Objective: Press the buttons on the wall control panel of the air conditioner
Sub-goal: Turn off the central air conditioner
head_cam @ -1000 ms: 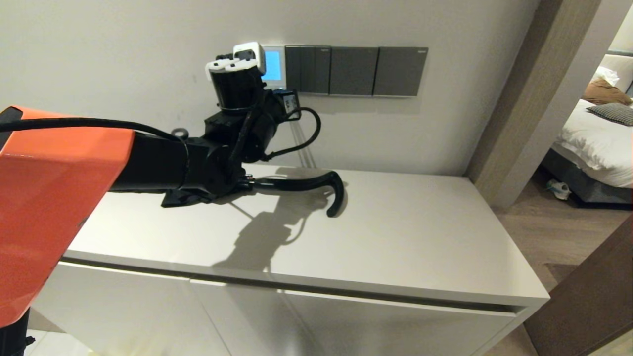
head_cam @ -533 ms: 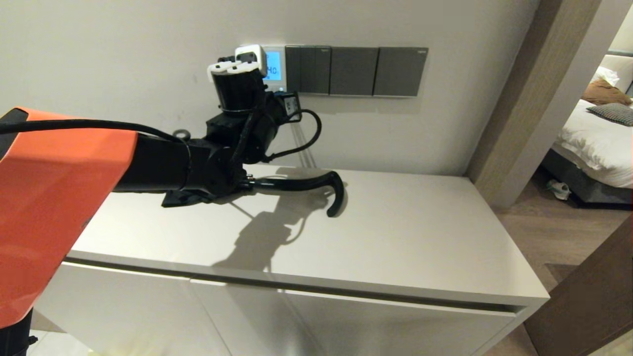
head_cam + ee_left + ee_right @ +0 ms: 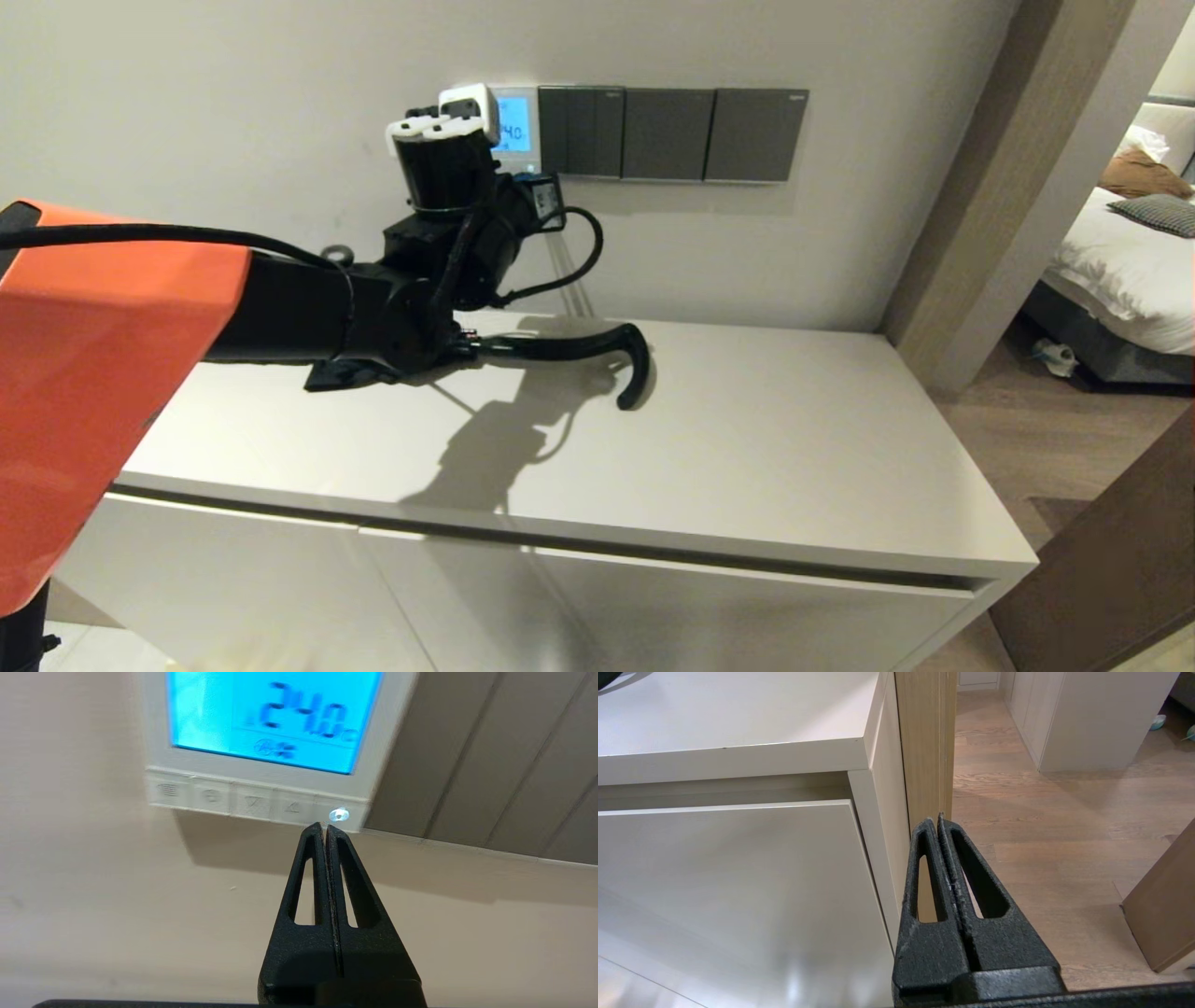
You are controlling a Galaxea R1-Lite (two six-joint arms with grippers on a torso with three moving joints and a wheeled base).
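Observation:
The white wall control panel [image 3: 518, 126] hangs on the wall, its screen lit blue and reading 24.0 [image 3: 275, 714]. A row of pale buttons [image 3: 252, 803] runs along its bottom edge; the rightmost one carries a small lit dot [image 3: 339, 814]. My left arm [image 3: 448, 168] reaches up to the panel and hides its left part in the head view. My left gripper [image 3: 324, 828] is shut and empty, its tip at the panel's bottom edge between the up-arrow button and the lit one. My right gripper [image 3: 937, 820] is shut and empty, parked low by the cabinet's corner.
Three dark grey switch plates [image 3: 672, 133] adjoin the panel on its right. A white cabinet top [image 3: 794, 448] lies below, with a black curved handle on it. A wooden door frame [image 3: 980, 187] stands at the right, with a bed beyond.
The screen was plain blue a second ago and now shows 24.0. The left wrist has shifted very slightly to the left.

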